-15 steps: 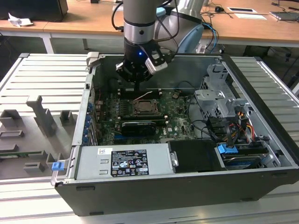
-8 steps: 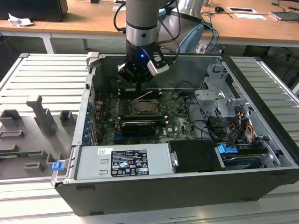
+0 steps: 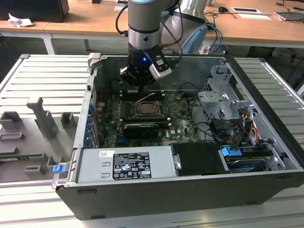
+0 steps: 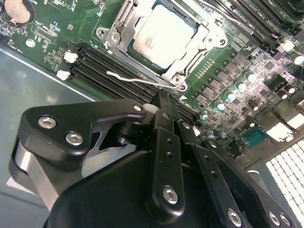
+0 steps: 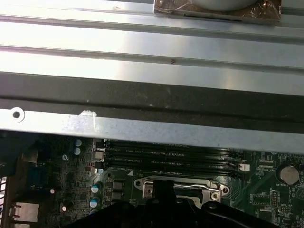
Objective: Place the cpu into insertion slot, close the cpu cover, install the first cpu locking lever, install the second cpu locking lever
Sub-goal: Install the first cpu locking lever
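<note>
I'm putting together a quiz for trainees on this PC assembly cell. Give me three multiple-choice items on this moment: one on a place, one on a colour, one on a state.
1. Where is the cpu?
A. In the insertion slot
B. On the ribbed table outside the case
C. Held in the gripper

2. What colour is the circuit board around the slot?
A. Blue
B. Red
C. Green

3. How does the cpu cover stand?
A. Tilted upright
B. Lying down around the cpu
C. Taken off the board

Answers:
1. A: in the second wrist view, the chip's silver top sits inside the socket.
2. C: the board is green in both wrist views.
3. B: the cover's frame lies flat around the chip, whose top shows through the cut-out.
</note>
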